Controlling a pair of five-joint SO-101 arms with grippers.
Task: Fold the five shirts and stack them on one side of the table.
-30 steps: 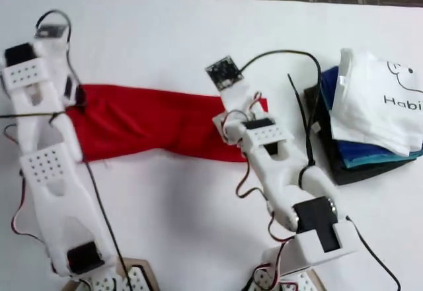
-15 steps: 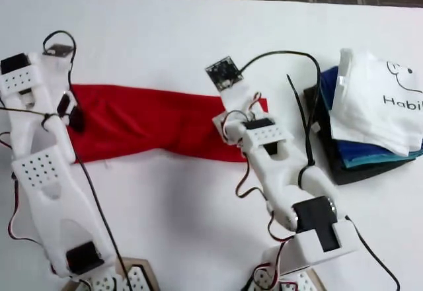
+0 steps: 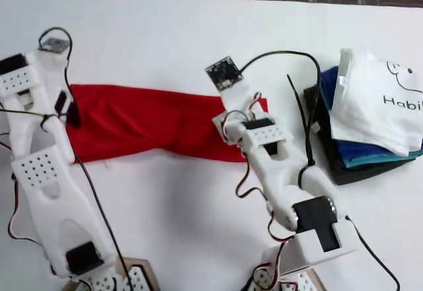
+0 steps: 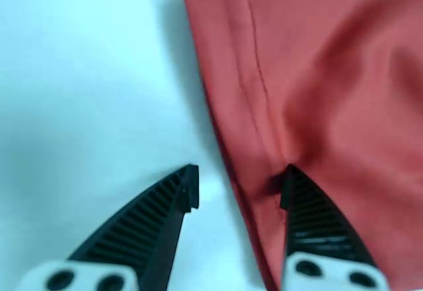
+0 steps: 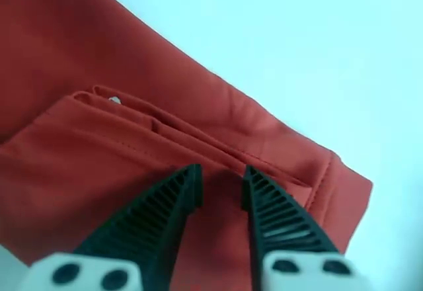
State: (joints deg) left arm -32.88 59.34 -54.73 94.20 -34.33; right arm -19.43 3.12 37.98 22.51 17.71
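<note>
Red shirt [image 3: 152, 122] in a long strip on the desk [image 3: 198, 33], folded stack [image 3: 370, 119] near its right end.
Left tool [image 4: 238, 188] spread astride the shirt's hem, one finger on cloth; right tool [image 5: 221, 185] narrowly parted over folded layers at the other end.

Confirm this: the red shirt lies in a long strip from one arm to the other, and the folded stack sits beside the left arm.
Not quite: the high view shows the folded stack beside the right arm. The red shirt part is right.
</note>
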